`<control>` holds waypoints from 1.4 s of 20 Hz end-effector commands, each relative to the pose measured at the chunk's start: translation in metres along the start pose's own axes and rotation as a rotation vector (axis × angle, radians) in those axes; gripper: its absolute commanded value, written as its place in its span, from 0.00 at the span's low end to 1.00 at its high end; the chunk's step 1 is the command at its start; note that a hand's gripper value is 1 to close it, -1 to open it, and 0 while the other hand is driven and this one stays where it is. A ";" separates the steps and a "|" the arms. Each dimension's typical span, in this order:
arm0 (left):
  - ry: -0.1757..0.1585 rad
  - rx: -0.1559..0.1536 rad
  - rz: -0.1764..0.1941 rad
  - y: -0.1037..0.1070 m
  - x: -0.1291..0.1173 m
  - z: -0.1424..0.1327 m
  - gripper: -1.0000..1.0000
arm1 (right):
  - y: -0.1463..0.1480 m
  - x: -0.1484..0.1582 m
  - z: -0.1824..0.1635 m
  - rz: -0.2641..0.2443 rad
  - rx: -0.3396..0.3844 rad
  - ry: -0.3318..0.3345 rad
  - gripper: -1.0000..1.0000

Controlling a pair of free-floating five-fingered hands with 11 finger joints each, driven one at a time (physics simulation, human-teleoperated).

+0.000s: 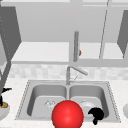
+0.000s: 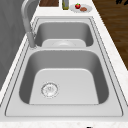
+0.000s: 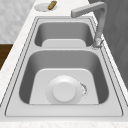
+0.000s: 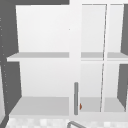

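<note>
Right hand [image 1: 96, 115] hangs at the right basin's front edge, finger spread unreadable | sink [image 1: 112, 100]: two basins, set in the surface | red ball [image 1: 67, 114]: front rim, just left of hand | white plate [image 3: 64, 91]: flat on right basin floor, partly covering the drain, likely within reach below hand

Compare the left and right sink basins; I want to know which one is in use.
In the left basin the drain lies fully exposed; in the right basin a white dish partly covers the drain. The right hand shows at the right basin's front edge, away from the left basin. Both are grey, rounded-rectangular and alike in size.
</note>
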 end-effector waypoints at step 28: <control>0.079 -0.048 0.022 -0.043 -0.065 -0.137 0.00 | 0.000 0.000 0.000 0.000 0.000 0.000 0.50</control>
